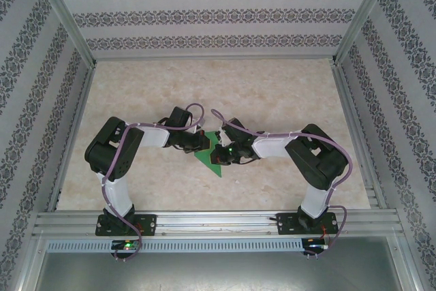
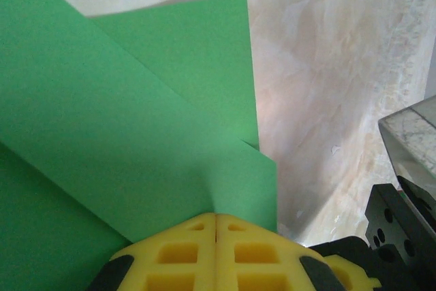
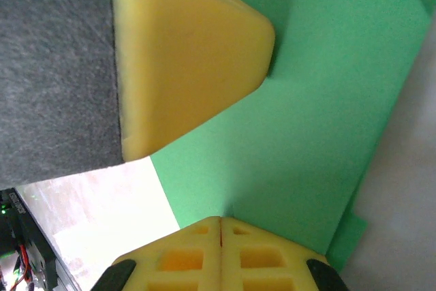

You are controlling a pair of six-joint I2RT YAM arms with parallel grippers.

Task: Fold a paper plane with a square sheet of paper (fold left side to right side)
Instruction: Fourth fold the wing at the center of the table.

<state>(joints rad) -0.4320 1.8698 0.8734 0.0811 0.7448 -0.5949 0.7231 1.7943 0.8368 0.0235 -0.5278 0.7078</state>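
Observation:
The square sheet of paper [image 1: 210, 156] is bright green and folded into a layered triangular shape, held at the middle of the table between both arms. In the left wrist view its overlapping layers [image 2: 136, 134] rise from my left gripper [image 2: 216, 216], whose yellow fingers are shut and pressed down on top of the paper. My right gripper [image 3: 220, 221] is likewise shut and pressed down on top of the paper [image 3: 320, 120]. A yellow fingertip of the left gripper [image 3: 184, 59] presses the paper from the opposite side. From above, the left gripper [image 1: 198, 142] and the right gripper [image 1: 222, 149] almost touch.
The marble-patterned table [image 1: 272, 93] is bounded by patterned walls and an aluminium rail [image 1: 218, 221] at the near edge. The right arm's black body [image 2: 409, 195] sits close at the right of the left wrist view.

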